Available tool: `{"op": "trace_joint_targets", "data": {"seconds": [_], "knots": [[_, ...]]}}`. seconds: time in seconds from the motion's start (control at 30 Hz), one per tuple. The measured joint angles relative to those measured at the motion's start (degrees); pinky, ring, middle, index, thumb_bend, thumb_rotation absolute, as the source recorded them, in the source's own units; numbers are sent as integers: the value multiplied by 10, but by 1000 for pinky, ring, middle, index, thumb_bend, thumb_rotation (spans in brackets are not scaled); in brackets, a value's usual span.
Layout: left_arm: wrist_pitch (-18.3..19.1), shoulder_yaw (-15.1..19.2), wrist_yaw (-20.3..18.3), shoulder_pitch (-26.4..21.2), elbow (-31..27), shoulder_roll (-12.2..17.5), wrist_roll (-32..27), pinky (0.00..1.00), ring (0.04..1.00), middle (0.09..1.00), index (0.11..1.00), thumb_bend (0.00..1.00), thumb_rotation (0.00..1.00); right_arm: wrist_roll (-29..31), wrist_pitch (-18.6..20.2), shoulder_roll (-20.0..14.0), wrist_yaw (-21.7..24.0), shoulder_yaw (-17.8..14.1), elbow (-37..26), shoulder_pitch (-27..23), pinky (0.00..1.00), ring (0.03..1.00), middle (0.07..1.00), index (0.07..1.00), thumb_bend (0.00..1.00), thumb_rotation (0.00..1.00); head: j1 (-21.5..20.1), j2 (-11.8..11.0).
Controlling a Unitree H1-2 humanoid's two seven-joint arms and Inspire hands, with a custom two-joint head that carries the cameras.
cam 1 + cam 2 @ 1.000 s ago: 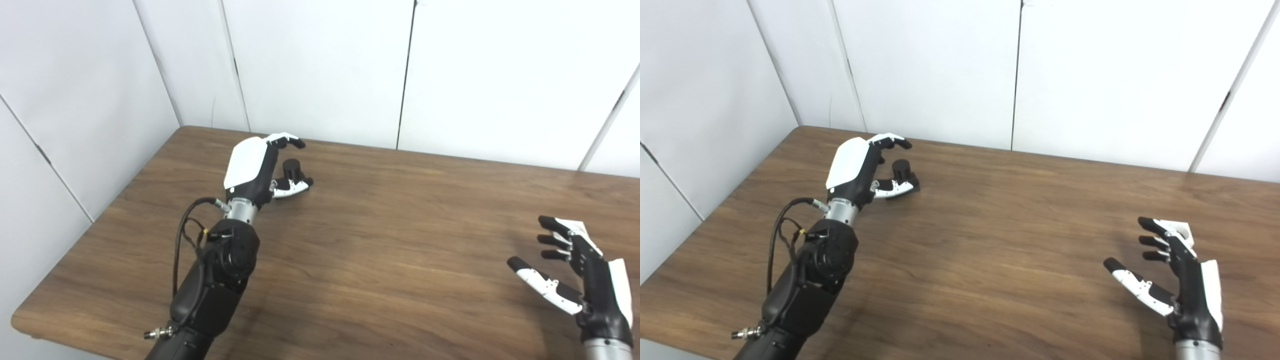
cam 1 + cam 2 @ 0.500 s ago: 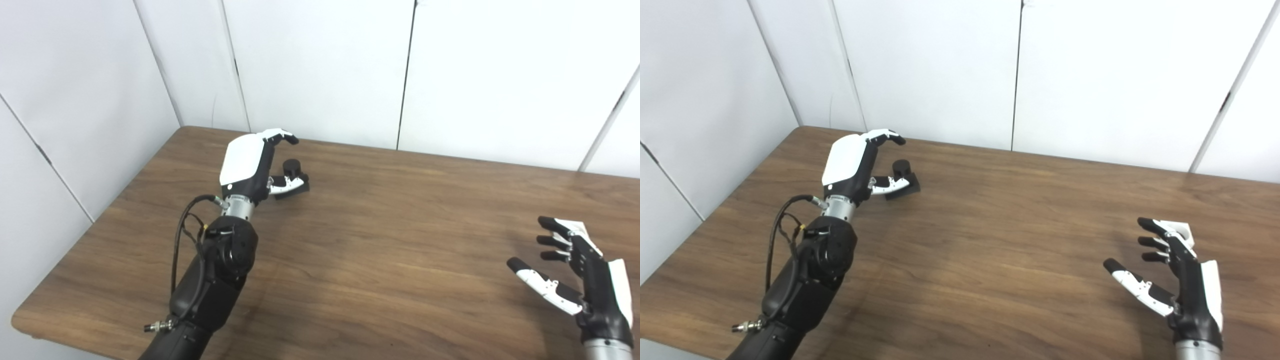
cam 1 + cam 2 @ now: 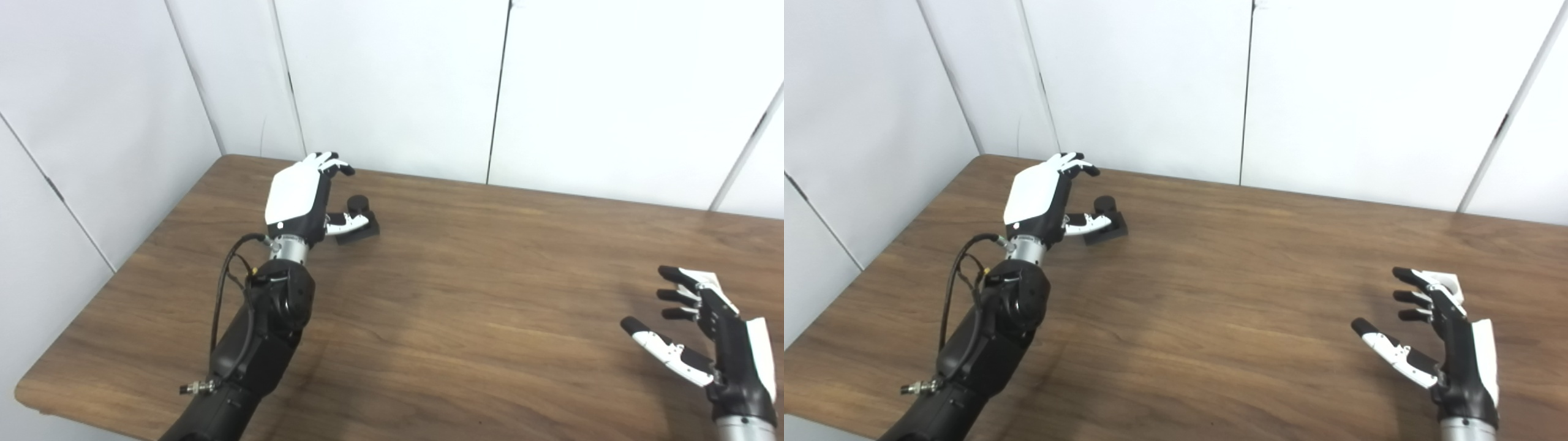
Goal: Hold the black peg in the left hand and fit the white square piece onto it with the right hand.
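**Left eye view: left hand backs off the peg, grasp not made**

Left eye view shows the left hand (image 3: 298,199) at the 10 o'clock area of the table (image 3: 465,294), fingers spread and holding nothing. One second ago the fingers curled over the black peg (image 3: 358,214); they have since lifted and drawn back toward the wall, and only the thumb now reaches alongside the peg's near side. Whether the thumb touches it cannot be told. The peg stands upright on its square base, on the table surface, just at 3 o'clock of the left palm. Judgement: the pick-up is not yet achieved and the hand likely needs to re-approach.

The right hand (image 3: 713,343) waits at the 4 o'clock corner, fingers released and apart, unchanged in pose. A white piece (image 3: 1448,283) is partly visible behind its fingers; its shape cannot be confirmed.

Obstructions: none between the hands. White wall panels stand close behind the peg, limiting approach from 12 o'clock.
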Motion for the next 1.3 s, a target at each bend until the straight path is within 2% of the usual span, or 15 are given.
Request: {"op": "trace_joint_targets", "data": {"seconds": [0.2,0.5,0.77,0.9,1.3], "knots": [[22,-12,-7,-3,13,2,3,916,942,914,736,844,457,0,-2,0,0,-1,0,1,602,714,794,738,665,295,-2,1],[48,-30,-21,-10,19,9,9,976,960,928,746,891,471,1,-4,0,0,-2,-3,4,597,714,798,731,660,287,-4,3],[58,-47,-31,-14,33,12,9,948,959,931,749,909,499,0,-4,0,-3,-2,-4,5,591,711,799,723,644,276,-7,4],[63,-54,-34,-22,52,17,10,968,970,937,759,907,503,0,-4,0,-3,-2,-5,5,600,712,798,719,644,262,-7,4],[64,-65,-31,-30,94,19,9,983,969,935,756,904,503,-1,-4,0,-4,-3,-6,6,601,716,799,712,646,307,-9,4]]}}
